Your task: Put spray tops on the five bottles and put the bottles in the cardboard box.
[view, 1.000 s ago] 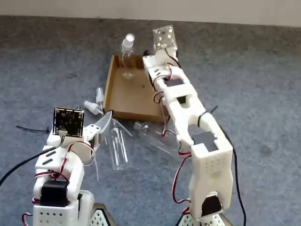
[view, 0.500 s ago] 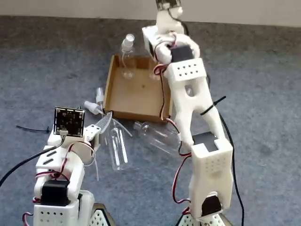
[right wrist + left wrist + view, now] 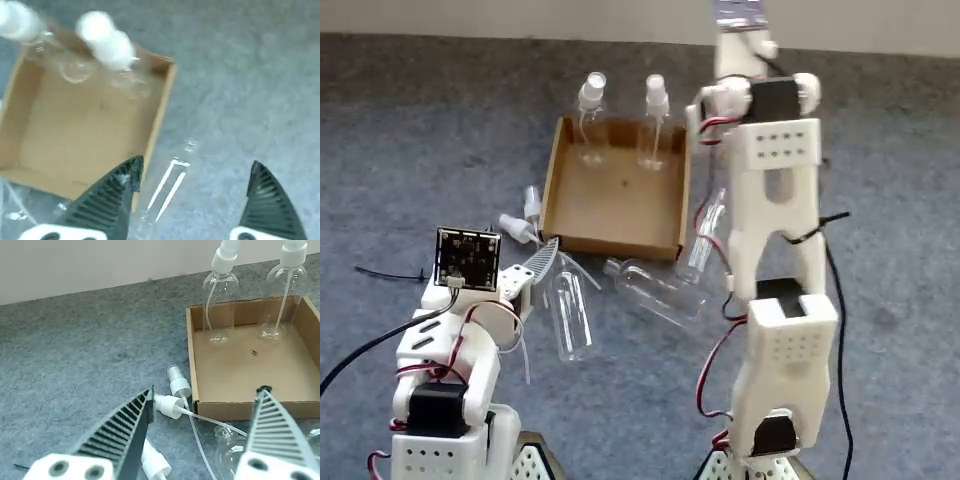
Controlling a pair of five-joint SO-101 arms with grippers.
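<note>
The cardboard box [image 3: 560, 190] lies on grey carpet. Two clear bottles with white spray tops stand along its far wall, one on the left [image 3: 590, 118] and one on the right [image 3: 655, 122]. Three uncapped bottles lie on the carpet: one [image 3: 570, 315] by my left gripper [image 3: 542, 265], one [image 3: 655, 290] in front of the box, one [image 3: 705, 235] beside its right wall. Loose spray tops [image 3: 179, 386] [image 3: 167, 407] lie left of the box. My left gripper [image 3: 206, 392] is open above them. My right gripper [image 3: 195, 167] is open, high over the box's [image 3: 85, 125] right edge, holding nothing.
The right arm [image 3: 775, 150] stands tall to the right of the box. A black cable tie [image 3: 385, 272] lies at the far left. A pale wall runs behind the carpet. Bare carpet stretches to the right of the right arm.
My right arm rose from the box's far right corner and swung right, leaving a second capped bottle standing in the box. The left arm has kept still.
</note>
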